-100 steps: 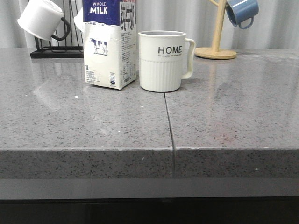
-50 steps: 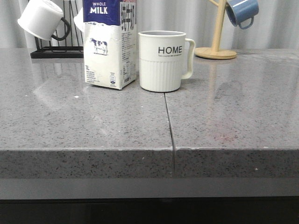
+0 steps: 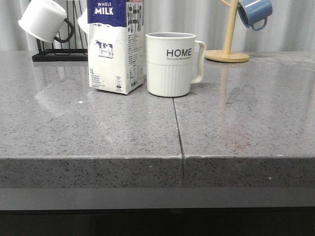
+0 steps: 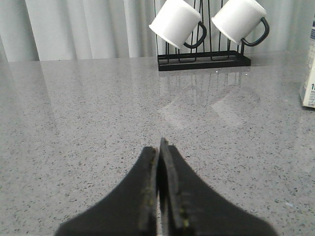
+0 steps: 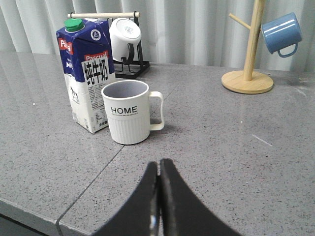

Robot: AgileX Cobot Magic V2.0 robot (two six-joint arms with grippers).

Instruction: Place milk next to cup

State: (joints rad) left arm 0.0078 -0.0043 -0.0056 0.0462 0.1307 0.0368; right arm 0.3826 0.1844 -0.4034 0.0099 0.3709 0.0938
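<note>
The milk (image 3: 116,46), a white carton with a dark blue "WHOLE MILK" band and a cow picture, stands upright on the grey counter, right beside the left side of the cup (image 3: 172,64). The cup is a cream mug with black "HOME" lettering and a ribbed lower half, its handle to the right. Both show in the right wrist view: milk (image 5: 87,73), cup (image 5: 128,112). My right gripper (image 5: 159,164) is shut and empty, well short of the cup. My left gripper (image 4: 158,144) is shut and empty over bare counter; only the milk's edge (image 4: 309,73) shows there. Neither gripper appears in the front view.
A black rack (image 3: 59,51) with white black-handled mugs (image 3: 43,19) stands at the back left. A wooden mug tree (image 3: 227,49) with a blue mug (image 3: 255,12) stands at the back right. A seam (image 3: 178,132) runs down the counter to its front edge (image 3: 157,158).
</note>
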